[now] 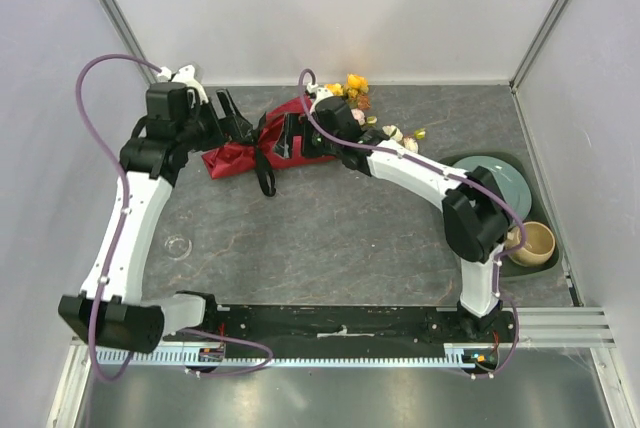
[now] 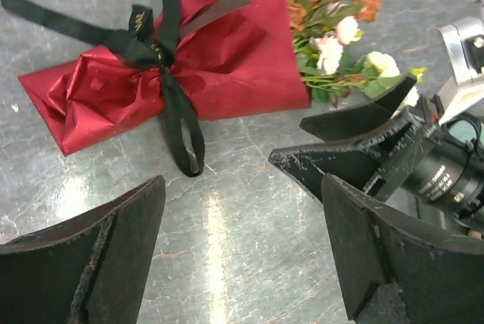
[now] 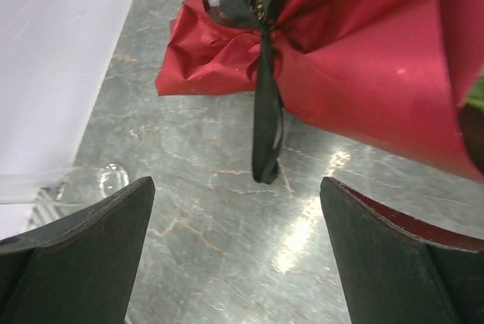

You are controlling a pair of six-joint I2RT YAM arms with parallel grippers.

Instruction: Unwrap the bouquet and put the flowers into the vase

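Both arms are over the bouquet (image 1: 262, 146), which lies on its side near the far edge of the worktop (image 1: 330, 238), blooms pointing right. My left gripper (image 2: 242, 188) is spread wide with nothing in it, and my right gripper (image 3: 236, 188) is spread just as wide and also empty. The wrapping paper (image 2: 227, 59) is a glossy maroon cone, crinkled and twisted at its narrow end and cinched by a thin black ribbon (image 2: 162, 74) tied in a bow with one loop trailing on the stone. I'd pin the crumpled tail with the left and pinch a loose ribbon end with the right, pulling along the worktop, not upward, since creased foil looks slippery. The flowers (image 2: 325, 29) are soft yellow, cream and rust heads. The vase (image 1: 178, 246), small clear glass, waits toward the near left corner.
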